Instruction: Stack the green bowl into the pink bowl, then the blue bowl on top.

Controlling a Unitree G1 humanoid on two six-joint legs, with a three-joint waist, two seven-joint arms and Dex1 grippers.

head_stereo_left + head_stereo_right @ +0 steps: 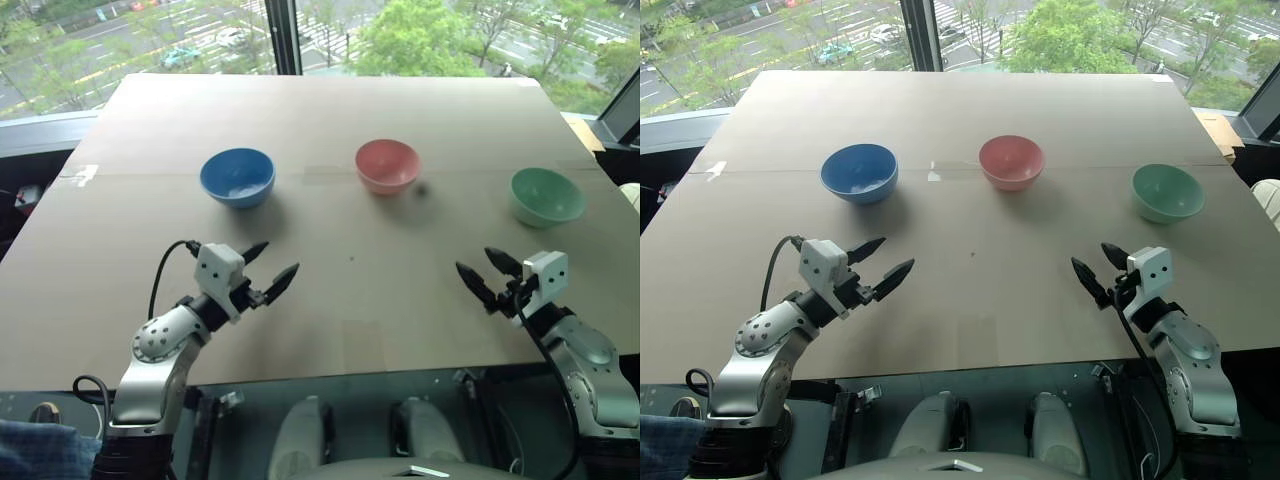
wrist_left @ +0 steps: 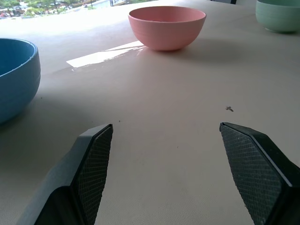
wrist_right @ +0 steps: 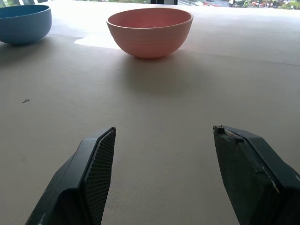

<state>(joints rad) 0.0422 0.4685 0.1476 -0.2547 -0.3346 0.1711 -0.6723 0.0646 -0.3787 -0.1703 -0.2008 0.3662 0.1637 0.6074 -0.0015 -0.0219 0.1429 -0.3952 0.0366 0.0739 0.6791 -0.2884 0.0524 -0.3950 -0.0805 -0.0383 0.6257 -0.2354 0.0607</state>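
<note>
So: green bowl (image 1: pixel 546 196) sits upright on the robot's right side of the brown table (image 1: pixel 330 110), pink bowl (image 1: pixel 387 165) in the middle, blue bowl (image 1: pixel 237 177) on the left, all three in a rough row and well apart, none stacked. Left gripper (image 1: pixel 270 268) hovers near the table's front edge, short of the blue bowl, jaws wide and empty. Right gripper (image 1: pixel 487 273) mirrors it on the right, short of the green bowl, jaws also spread with nothing between them.
</note>
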